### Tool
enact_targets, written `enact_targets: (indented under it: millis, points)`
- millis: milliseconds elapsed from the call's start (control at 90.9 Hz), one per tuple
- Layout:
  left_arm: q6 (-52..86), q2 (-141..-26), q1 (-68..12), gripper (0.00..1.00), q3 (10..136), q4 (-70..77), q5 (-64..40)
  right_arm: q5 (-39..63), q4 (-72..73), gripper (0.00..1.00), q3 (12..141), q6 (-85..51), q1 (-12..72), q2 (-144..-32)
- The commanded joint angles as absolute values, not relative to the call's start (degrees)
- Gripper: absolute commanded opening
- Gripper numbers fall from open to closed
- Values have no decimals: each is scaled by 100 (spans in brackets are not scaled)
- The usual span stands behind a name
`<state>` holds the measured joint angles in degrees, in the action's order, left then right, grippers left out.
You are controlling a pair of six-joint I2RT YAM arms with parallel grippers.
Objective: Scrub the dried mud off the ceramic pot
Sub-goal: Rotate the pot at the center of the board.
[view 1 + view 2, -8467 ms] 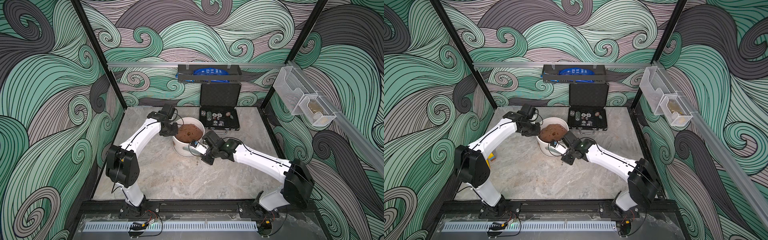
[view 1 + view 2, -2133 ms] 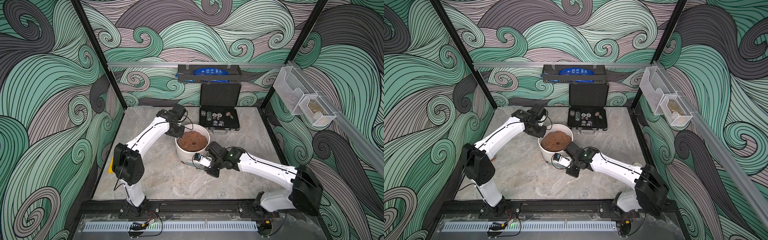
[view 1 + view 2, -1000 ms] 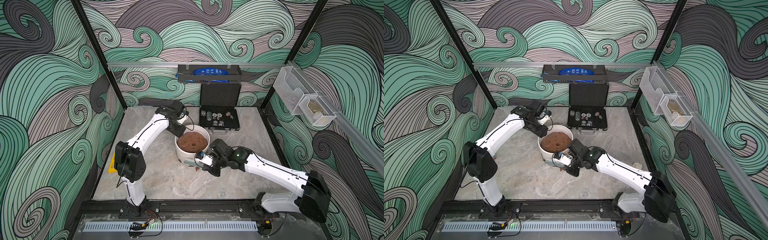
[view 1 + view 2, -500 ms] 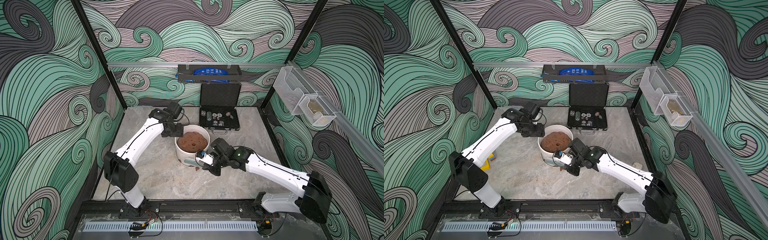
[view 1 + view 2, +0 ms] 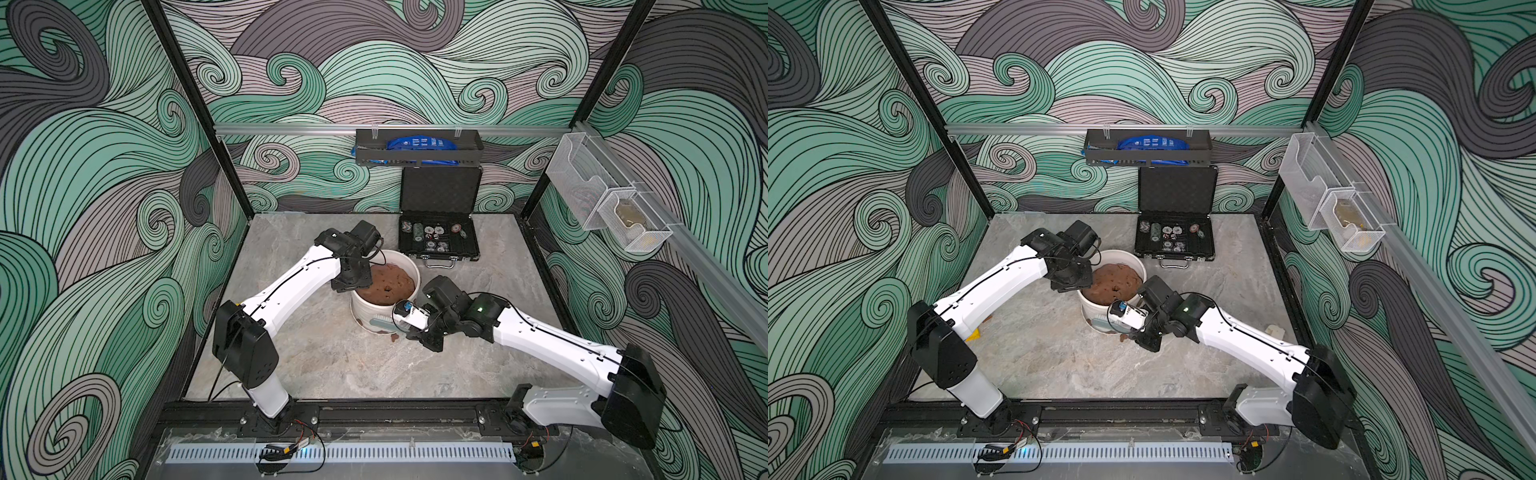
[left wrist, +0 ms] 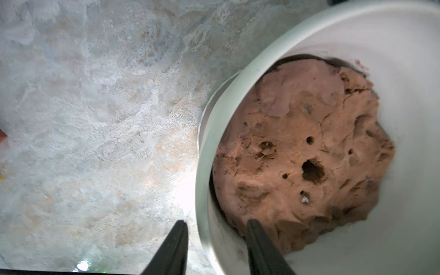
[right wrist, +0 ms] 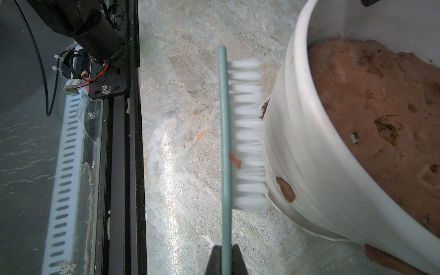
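The ceramic pot (image 5: 365, 318) (image 5: 1125, 252) is a white ribbed bucket holding a brown soil mound (image 5: 388, 284). My left gripper (image 6: 216, 221) is open and straddles the pot's rim (image 6: 204, 152) on its left side. One finger is outside and one is inside by the soil (image 6: 297, 142), with a sliver of table between the outer finger and the rim. My right gripper (image 7: 225, 247) is shut on the teal handle of a white-bristled brush (image 7: 247, 133). The bristles press on the pot's front wall (image 7: 309, 154). Dried mud (image 7: 285, 190) sticks to that wall, and another lump (image 7: 390, 262) lies at the pot's foot.
An open black chip case (image 5: 436, 243) stands behind the pot. A black shelf (image 5: 417, 147) hangs on the back wall and wire baskets (image 5: 611, 208) on the right wall. A small white piece (image 5: 1277, 331) lies at the table's right, and a black rail (image 7: 119, 142) runs along the front.
My left gripper moved from the pot's far rim round to its left rim, and its jaws widened. The right gripper kept the brush on the front wall, shifting only slightly.
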<state>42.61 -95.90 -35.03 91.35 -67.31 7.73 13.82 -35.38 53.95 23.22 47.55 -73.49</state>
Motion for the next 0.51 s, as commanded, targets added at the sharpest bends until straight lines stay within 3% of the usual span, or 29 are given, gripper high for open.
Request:
enact_targets:
  millis: [0,44,143,495]
  points:
    - [4408,-9720,-3541,38,9136,-6842,980,1371,-3578,0,5403,2323,4735,-7173]
    - [4404,-9751,-3538,37,9124,-6880,1049,1384,-3573,0,5389,2322,4738,-7180]
    - [4413,-9825,-3533,23,9130,-6942,1096,1439,-3551,0,5376,2290,4737,-7194]
    - [4283,-10106,-3529,14,9310,-7049,1382,1343,-3551,0,5270,2287,4763,-7212]
